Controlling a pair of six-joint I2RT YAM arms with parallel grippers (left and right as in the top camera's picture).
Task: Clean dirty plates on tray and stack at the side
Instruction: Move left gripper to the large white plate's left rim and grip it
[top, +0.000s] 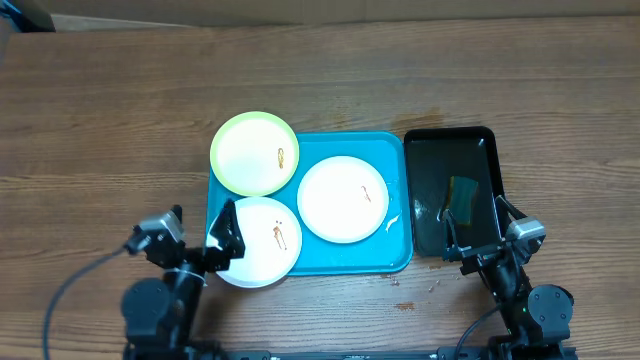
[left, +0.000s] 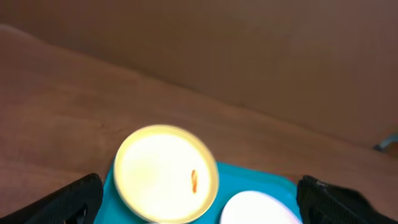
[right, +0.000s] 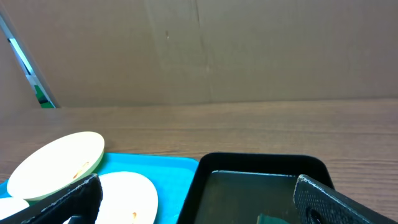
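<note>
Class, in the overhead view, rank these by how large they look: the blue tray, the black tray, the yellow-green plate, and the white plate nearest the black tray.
1. Blue tray
2. Black tray
3. Yellow-green plate and white plate: these look about equal, so I won't rank them.

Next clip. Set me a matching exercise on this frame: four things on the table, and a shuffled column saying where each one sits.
Things:
1. yellow-green plate
2. black tray
3. green pad
4. blue tray

Places:
A. inside the black tray
B. directly beside the black tray, on its left
C. overhanging the blue tray's far-left corner
D. directly beside the blue tray, on its right

Pairs: 1-C, 2-D, 3-A, 4-B.
</note>
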